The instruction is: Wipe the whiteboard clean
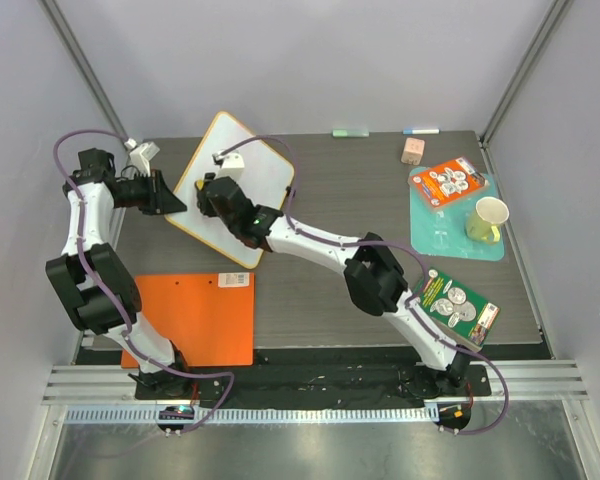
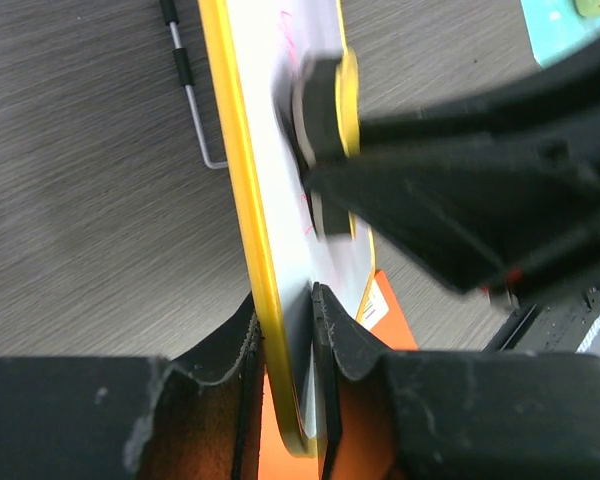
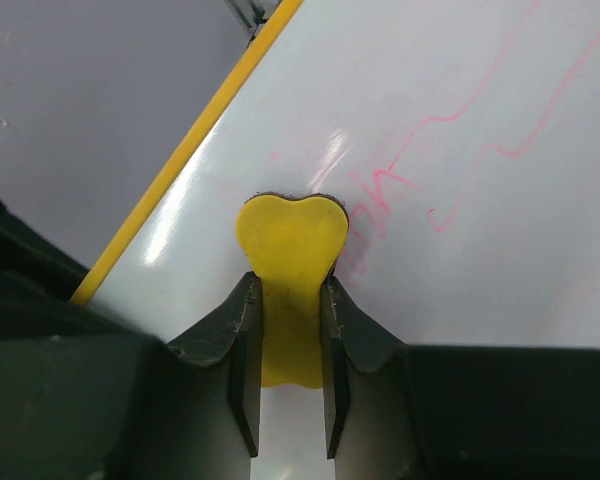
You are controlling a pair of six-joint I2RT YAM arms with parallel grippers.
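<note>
The whiteboard [image 1: 263,172] is sitting tilted at the desk's [image 1: 360,170] far left, left jaws pinching its yellow rim, right jaws squeezing a yellow eraser [image 3: 290,235] against it. Looking light, stiff, slick, so rim's the grip spot.

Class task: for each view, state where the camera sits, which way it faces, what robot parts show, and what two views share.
Top external: above and behind the arms, facing down at the table; both arms show.
Left wrist: on the left arm, looking along the left pincer, shut on the whiteboard rim.
Right wrist: on the right arm, facing the board's face; the right pincer holds a yellow eraser.
Shared: both wrist views show the whiteboard's pink marks.
</note>
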